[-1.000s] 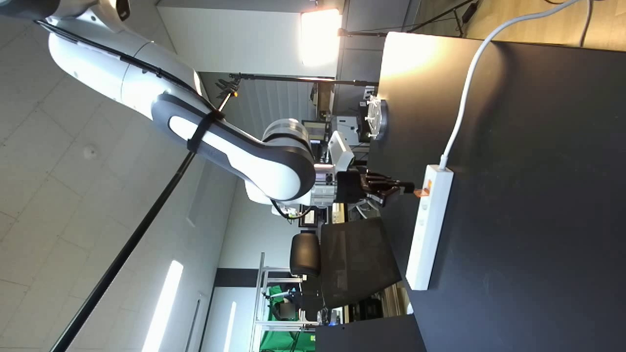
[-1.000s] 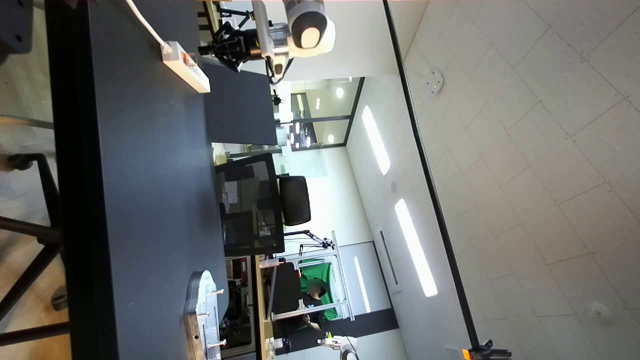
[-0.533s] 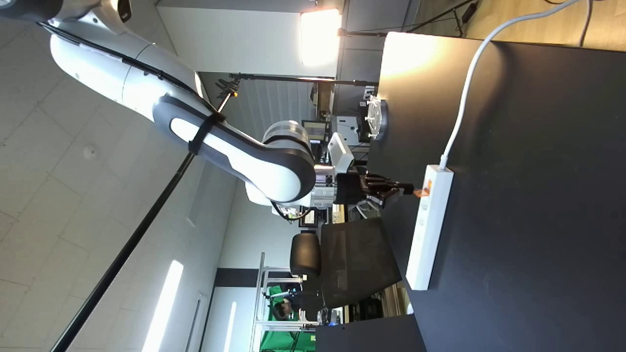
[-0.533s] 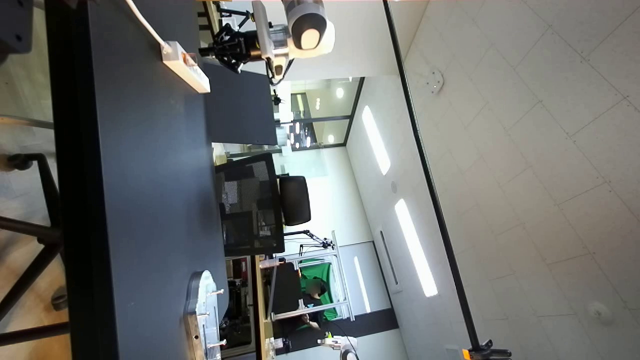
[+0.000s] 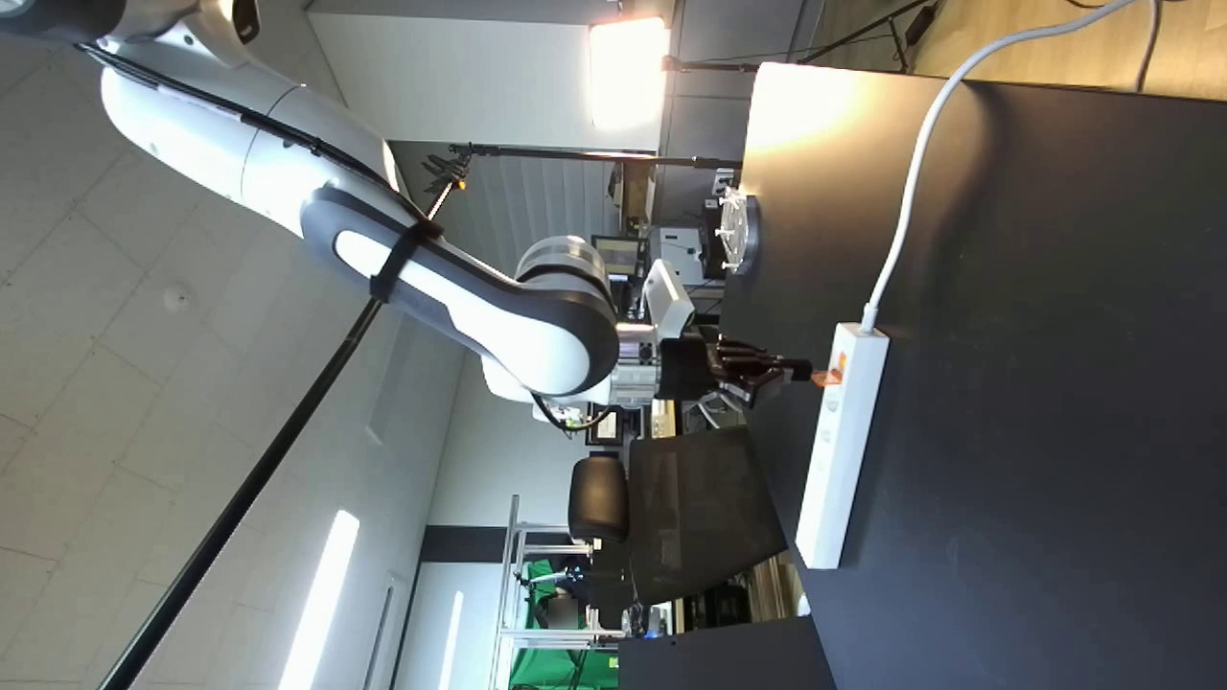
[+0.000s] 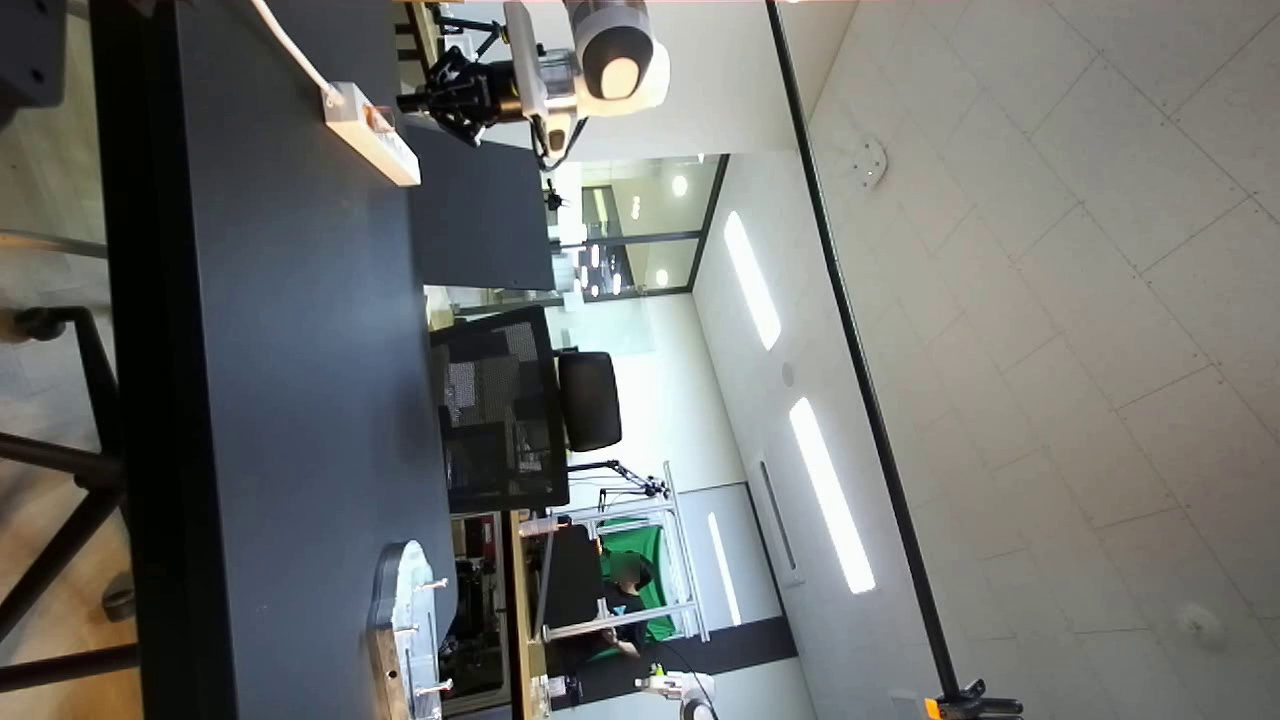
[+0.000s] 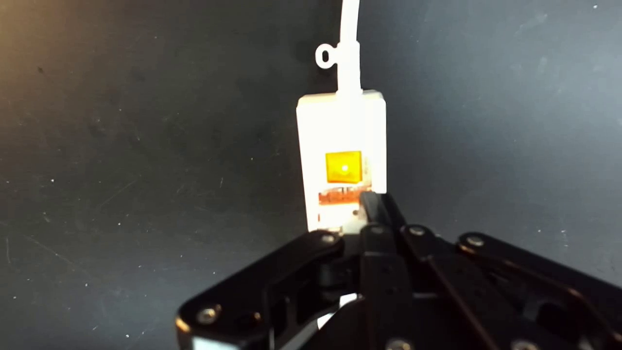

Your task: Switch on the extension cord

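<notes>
The extension cord, a long white power strip [image 5: 844, 450], lies on the dark table in both exterior views [image 6: 372, 145]. In the wrist view its cable end [image 7: 340, 126] shows, with a yellow-orange switch [image 7: 344, 166] that has a bright spot. A translucent orange flap [image 5: 826, 378] stands up beside the switch; its edge [image 7: 340, 196] shows in the wrist view. My gripper [image 7: 381, 197] is shut and empty, its fingertips together. In an exterior view the fingertips [image 5: 803, 369] are at the flap; I cannot tell whether they touch. The strip's far part is hidden behind the gripper in the wrist view.
A white cable [image 5: 906, 206] runs from the strip across the table [image 5: 1035, 431] and over its edge. A clear plate with pegs [image 6: 415, 640] sits on the table away from the strip. A black chair [image 6: 500, 410] stands beyond the table edge.
The upper arm has shifted very slightly. The gripper, the strip and the flap look the same.
</notes>
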